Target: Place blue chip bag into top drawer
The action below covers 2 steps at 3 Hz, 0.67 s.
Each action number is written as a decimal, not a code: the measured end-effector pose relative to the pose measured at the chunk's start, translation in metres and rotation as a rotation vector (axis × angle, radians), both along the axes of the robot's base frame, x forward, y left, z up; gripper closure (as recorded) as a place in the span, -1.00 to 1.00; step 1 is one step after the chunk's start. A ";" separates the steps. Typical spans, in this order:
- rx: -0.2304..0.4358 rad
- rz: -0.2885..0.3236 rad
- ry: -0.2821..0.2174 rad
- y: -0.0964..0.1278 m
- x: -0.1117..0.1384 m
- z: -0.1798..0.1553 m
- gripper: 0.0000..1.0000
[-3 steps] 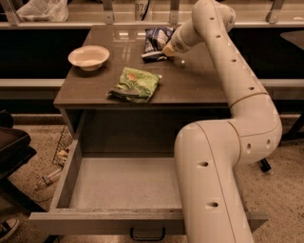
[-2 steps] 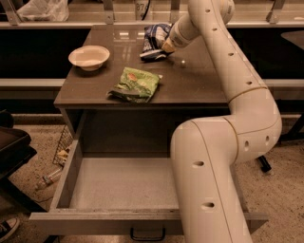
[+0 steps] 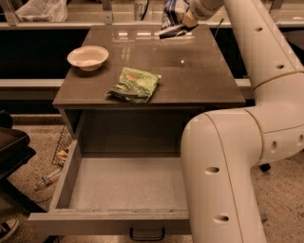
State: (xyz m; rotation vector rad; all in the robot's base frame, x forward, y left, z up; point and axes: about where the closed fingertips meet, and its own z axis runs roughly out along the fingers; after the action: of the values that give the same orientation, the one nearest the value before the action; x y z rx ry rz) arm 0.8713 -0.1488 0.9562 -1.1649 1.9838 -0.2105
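Note:
The blue chip bag (image 3: 172,10), dark blue with white patches, hangs above the back of the cabinet top, partly cut off by the upper edge of the view. My gripper (image 3: 182,24) is shut on its lower part and holds it off the surface. The top drawer (image 3: 71,167) is pulled fully open below the cabinet top. Its grey inside is bare, and its front panel (image 3: 104,223) with the small dark handle (image 3: 147,234) is at the bottom of the view. My arm covers the drawer's right side.
A green snack bag (image 3: 135,84) lies near the front edge of the dark cabinet top (image 3: 199,76). A white bowl (image 3: 88,57) stands at the back left. My white arm (image 3: 228,161) fills the right side. Clutter lies on the floor at left (image 3: 47,175).
My gripper has risen with the blue chip bag, lifting it off the cabinet top and toward the upper edge of the view. The green bag, bowl and drawer have not moved.

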 end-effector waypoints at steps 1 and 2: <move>-0.004 -0.040 0.035 -0.057 -0.057 0.043 1.00; -0.004 -0.052 0.096 -0.098 -0.108 0.051 1.00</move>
State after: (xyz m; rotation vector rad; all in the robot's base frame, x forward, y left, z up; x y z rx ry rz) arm 0.7638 -0.2473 1.0076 -1.1458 2.0996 -0.1886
